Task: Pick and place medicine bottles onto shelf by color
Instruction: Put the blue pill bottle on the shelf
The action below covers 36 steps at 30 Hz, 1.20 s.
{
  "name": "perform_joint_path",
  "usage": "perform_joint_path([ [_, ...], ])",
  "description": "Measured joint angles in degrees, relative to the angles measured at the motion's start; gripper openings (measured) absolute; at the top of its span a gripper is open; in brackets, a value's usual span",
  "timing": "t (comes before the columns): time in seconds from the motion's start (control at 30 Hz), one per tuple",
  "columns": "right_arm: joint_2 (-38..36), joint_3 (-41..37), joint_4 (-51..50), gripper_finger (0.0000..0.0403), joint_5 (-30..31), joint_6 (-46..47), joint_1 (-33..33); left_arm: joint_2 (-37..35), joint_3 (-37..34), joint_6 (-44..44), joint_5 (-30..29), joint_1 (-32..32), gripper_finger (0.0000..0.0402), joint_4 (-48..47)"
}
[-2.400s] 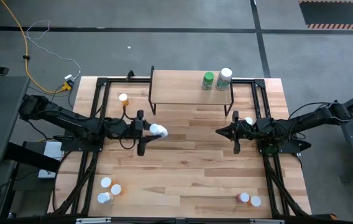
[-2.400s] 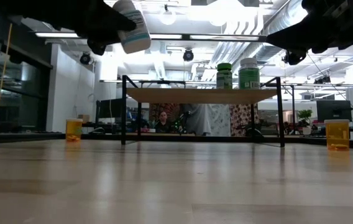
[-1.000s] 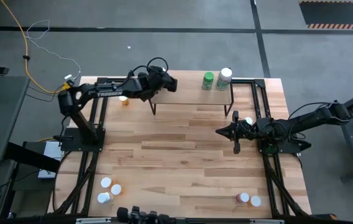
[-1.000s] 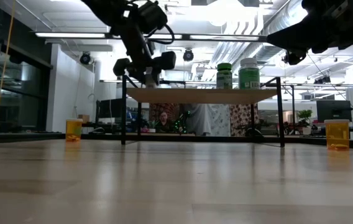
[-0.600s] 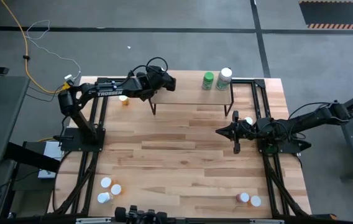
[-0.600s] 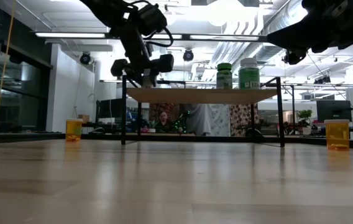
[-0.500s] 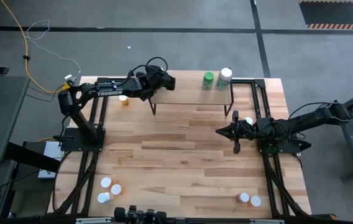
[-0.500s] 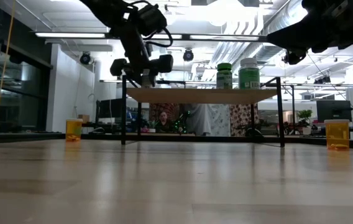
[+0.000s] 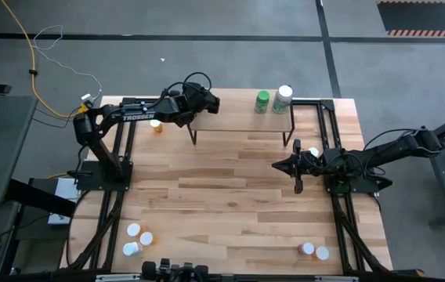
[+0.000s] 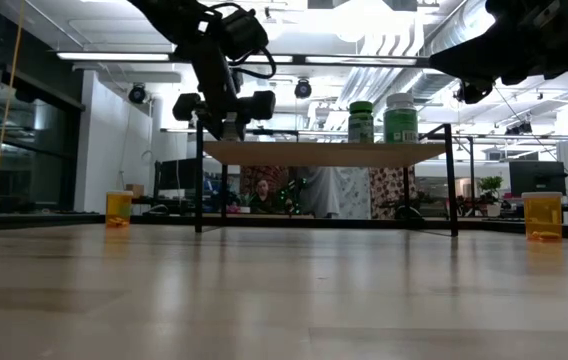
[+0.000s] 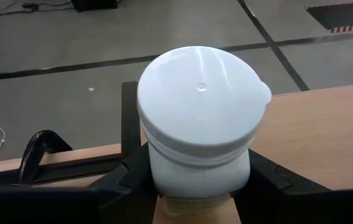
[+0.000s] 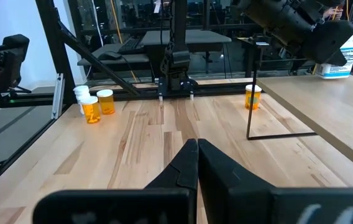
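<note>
White-capped bottle (image 11: 198,140) sits between the left gripper's (image 9: 204,103) jaws, which stand partly apart and press on either side of its pale body, just below the cap. In the left wrist view the cap fills the middle, with the light wood of the shelf (image 9: 238,117) just beyond and beside the fingers (image 11: 123,180). From above, that gripper is over the shelf's left end; whether the bottle's base touches the board cannot be told. Farther along the shelf from those jaws, near its right end, a green bottle (image 9: 262,101) and a white-capped bottle with a green label (image 9: 284,98) stand upright, close together. An orange bottle (image 9: 157,124) stands on the table partly under the left arm, beside the shelf's left legs.

The right gripper (image 9: 298,166) hangs above the table in front of the shelf's right end, its jaws pressed together and holding nothing. Another orange bottle (image 9: 312,153) stands just beside its wrist.
</note>
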Motion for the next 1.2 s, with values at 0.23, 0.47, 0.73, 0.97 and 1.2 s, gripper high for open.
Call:
perform_joint_path([
  [0.23, 0.0, 0.0, 0.0, 0.0000, 0.0, 0.0, 0.0, 0.2, 0.0, -2.0, 0.6, 0.0, 0.0166, 0.4],
  [0.47, 0.0, 0.0, 0.0, 0.0000, 0.0, 0.0, 0.0, 0.3, 0.0, -2.4, 0.6, 0.0, 0.0174, 0.8],
  [0.73, 0.0, 0.0, 0.0, 0.0000, 0.0, 0.0, 0.0, 0.3, 0.0, -2.4, 1.2, 0.0, 0.0188, 1.4],
  [0.97, 0.0, 0.0, 0.0, 0.0000, 0.0, 0.0, 0.0, 0.4, 0.0, -1.0, 1.2, 0.0, 0.0197, 1.4],
  [1.2, 0.0, 0.0, 0.0, 0.0000, 0.0, 0.0, 0.0, 0.4, 0.0, -0.9, 1.2, 0.0, 0.0208, 1.7],
])
